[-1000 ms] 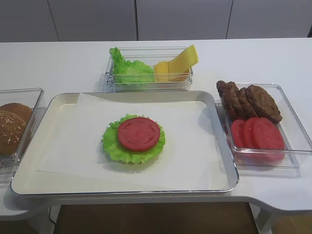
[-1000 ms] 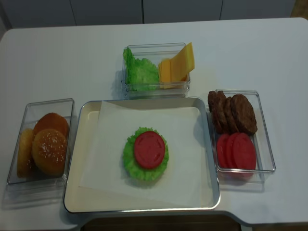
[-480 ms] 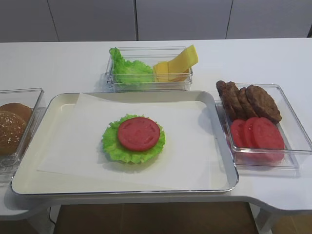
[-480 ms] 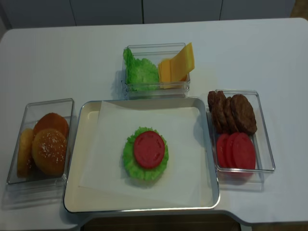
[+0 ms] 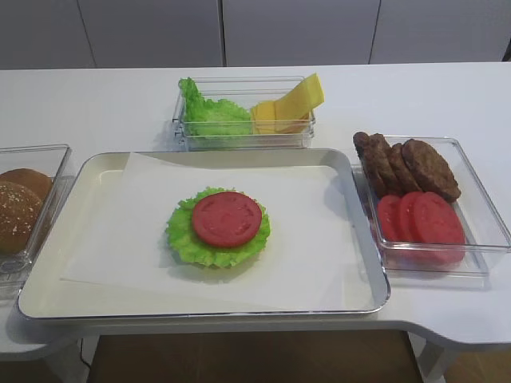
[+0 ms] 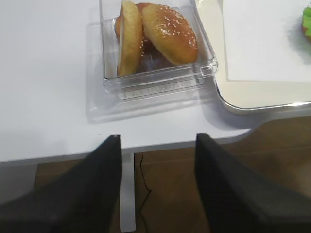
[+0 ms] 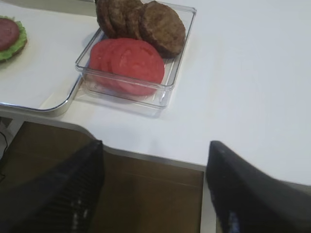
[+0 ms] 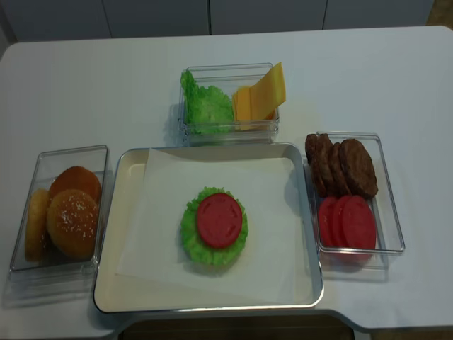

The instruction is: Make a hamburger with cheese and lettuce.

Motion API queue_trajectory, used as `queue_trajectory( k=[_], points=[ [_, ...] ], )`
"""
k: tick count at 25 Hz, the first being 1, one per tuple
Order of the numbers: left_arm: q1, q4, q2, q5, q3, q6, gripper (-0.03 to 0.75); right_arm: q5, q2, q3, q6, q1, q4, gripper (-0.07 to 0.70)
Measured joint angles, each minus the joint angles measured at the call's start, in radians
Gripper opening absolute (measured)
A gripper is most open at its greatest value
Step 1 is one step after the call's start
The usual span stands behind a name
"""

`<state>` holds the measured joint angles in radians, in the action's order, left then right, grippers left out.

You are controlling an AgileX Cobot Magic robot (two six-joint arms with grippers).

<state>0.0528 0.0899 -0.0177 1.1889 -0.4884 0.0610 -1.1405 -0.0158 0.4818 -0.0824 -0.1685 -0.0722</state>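
The hamburger (image 5: pixel 218 227) (image 8: pixel 214 228) lies on white paper in the middle of the tray (image 5: pixel 363 299), a frilly green lettuce layer topped by a red tomato slice. Spare lettuce (image 5: pixel 209 116) (image 8: pixel 205 106) and yellow-orange cheese (image 5: pixel 287 104) (image 8: pixel 260 95) slices share a clear box behind the tray. Neither gripper shows in the two high views. My right gripper (image 7: pixel 155 144) hangs open off the table's front edge, below the tomato box, holding nothing. My left gripper (image 6: pixel 158 137) is also open and empty at the front edge, below the bun box. The hamburger (image 7: pixel 9 36) shows at the right wrist view's far left.
A clear box of seeded buns (image 5: pixel 17 209) (image 6: pixel 155 34) stands left of the tray. Right of the tray a clear box (image 5: pixel 479 267) holds brown patties (image 5: pixel 411 166) (image 7: pixel 141 22) and tomato slices (image 5: pixel 421 222) (image 7: pixel 129 60). The table's front edge (image 7: pixel 146 155) runs just ahead of both grippers.
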Motion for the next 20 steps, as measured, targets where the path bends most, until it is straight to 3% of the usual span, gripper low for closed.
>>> queue_trajectory(
  k=[5,20],
  points=[
    [0.000,0.000,0.000,0.000,0.000,0.000,0.354,-0.008,0.000,-0.006,0.000,0.046,0.002,0.515],
    [0.000,0.000,0.000,0.000,0.000,0.000,0.353,-0.008,0.000,-0.006,0.000,0.048,0.002,0.515]
  ],
)
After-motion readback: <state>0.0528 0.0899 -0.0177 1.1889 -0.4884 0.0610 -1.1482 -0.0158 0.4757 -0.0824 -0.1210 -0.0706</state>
